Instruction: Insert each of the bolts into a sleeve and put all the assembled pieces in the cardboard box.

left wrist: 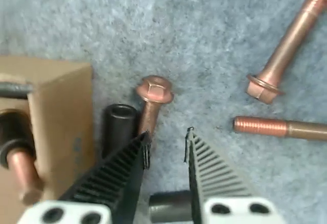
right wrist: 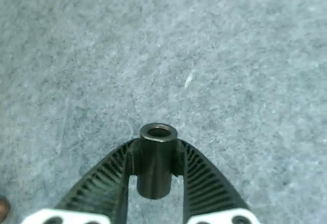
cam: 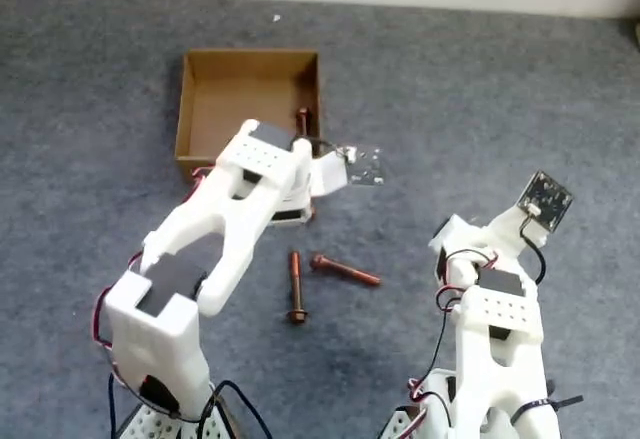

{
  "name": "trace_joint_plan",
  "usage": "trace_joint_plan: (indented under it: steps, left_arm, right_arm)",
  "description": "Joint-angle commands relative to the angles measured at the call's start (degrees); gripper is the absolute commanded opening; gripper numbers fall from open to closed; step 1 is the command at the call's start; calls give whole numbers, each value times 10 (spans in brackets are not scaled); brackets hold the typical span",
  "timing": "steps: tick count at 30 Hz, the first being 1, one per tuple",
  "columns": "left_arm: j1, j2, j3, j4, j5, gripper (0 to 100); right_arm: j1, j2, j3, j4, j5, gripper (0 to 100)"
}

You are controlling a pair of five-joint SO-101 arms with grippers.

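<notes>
Cardboard box first: the brown cardboard box [cam: 190, 109] holds what looks like one bolt already in its sleeve [left wrist: 15, 147], so I'd call this job barely past the start. The right gripper [right wrist: 156, 148] has its fingers clamped on a short black metal sleeve [right wrist: 156, 175] with the open bore pointing away from the wrist. To me that looks like it's being held out as a socket for a bolt to slide into. The left gripper [left wrist: 167, 145] hangs just outside the box's corner over the grey carpeted counter [cam: 480, 79], fingers spread apart with nothing pinched between the tips. Right ahead of them lies a copper-coloured hex-head flange bolt [left wrist: 153, 99], its shank running under one finger. A second black sleeve [left wrist: 120, 124] sits alongside it, just beside the box wall. My guess is the left arm is lined up to grab that bolt, and with the sleeve so close it could easily get nudged. (There's also a dark cylinder [left wrist: 171, 206] low between the left fingers, and I can't tell whether it's just lying on the carpet.) A loose copper bolt [cam: 296, 289] and a neighbouring copper bolt [cam: 345, 270] lie near each other between the two arms, presumably waiting their turn.
</notes>
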Motion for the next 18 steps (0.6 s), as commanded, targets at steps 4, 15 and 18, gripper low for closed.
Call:
trace_joint_plan:
  steps: [4, 15, 18]
  left_arm:
    - [15, 59, -78, 17, -18, 140]
    - [20, 120, -152, 16, -16, 140]
    - [26, 123, -160, 16, -15, 140]
  right_arm:
    - [6, -21, -6, -16, -6, 5]
    - [6, -21, -6, -16, -6, 5]
    - [6, -21, -6, -16, -6, 5]
